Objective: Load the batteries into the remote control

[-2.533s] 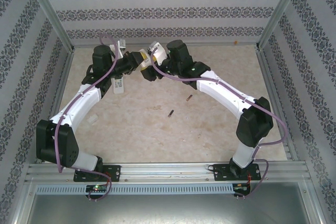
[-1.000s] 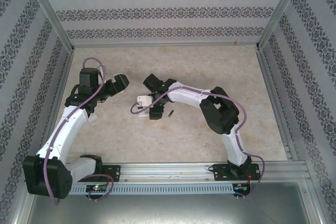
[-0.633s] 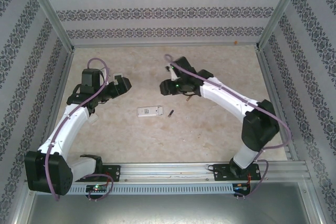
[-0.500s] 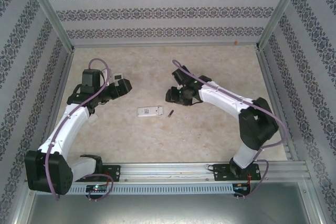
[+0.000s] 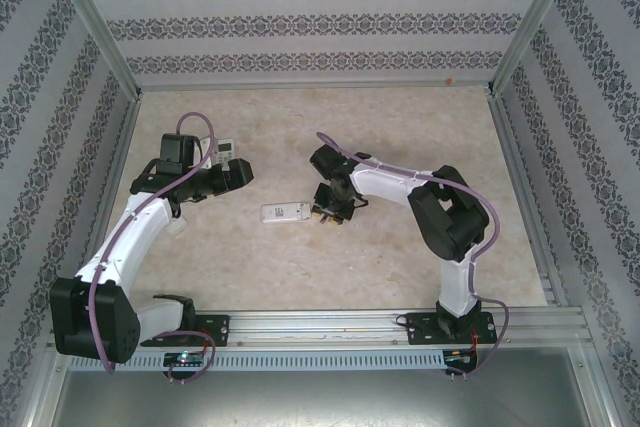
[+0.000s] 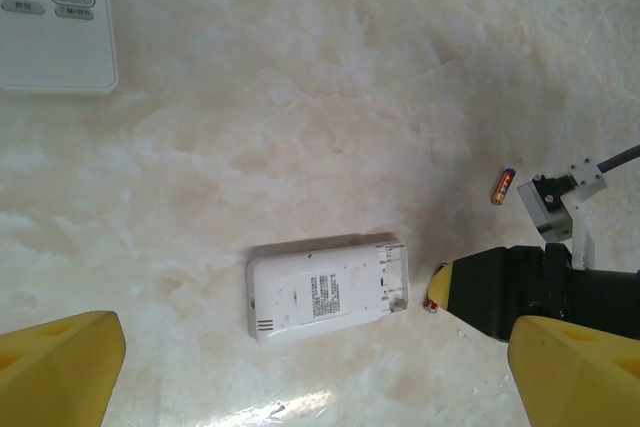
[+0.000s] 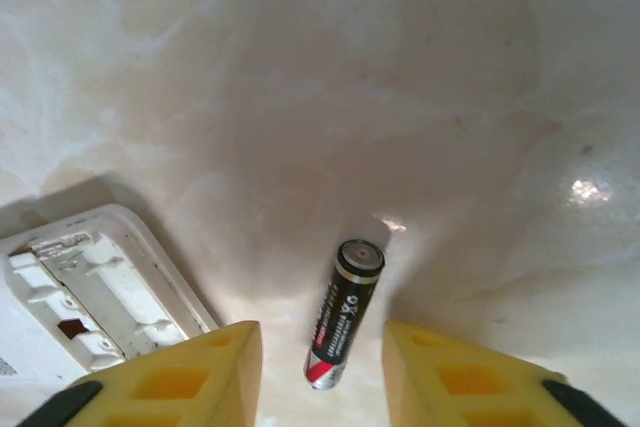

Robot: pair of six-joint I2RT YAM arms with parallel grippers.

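Observation:
A white remote point(image 5: 285, 212) lies face down mid-table, and its open battery bay point(image 7: 100, 287) is at its right end. My right gripper point(image 5: 335, 209) is low beside that end, open, its yellow fingers point(image 7: 190, 377) straddling a black battery point(image 7: 345, 327) that lies on the table without touching it. A second battery point(image 6: 502, 186) lies farther off. My left gripper point(image 5: 240, 173) hovers open and holds nothing. In the left wrist view the remote point(image 6: 328, 290) lies below the left gripper point(image 6: 315, 322).
A second white remote point(image 5: 226, 152), buttons up, lies by the left gripper and also appears in the left wrist view point(image 6: 50, 12). Patterned walls and aluminium posts point(image 5: 95, 27) fence the marble tabletop point(image 5: 420, 127). The right arm's elbow point(image 5: 450, 212) stands to the right.
The face-down remote, first held up at the back between both grippers, was set on the table. The right gripper then swung away and came down over the battery beside it. The left gripper opened and moved aside and lower.

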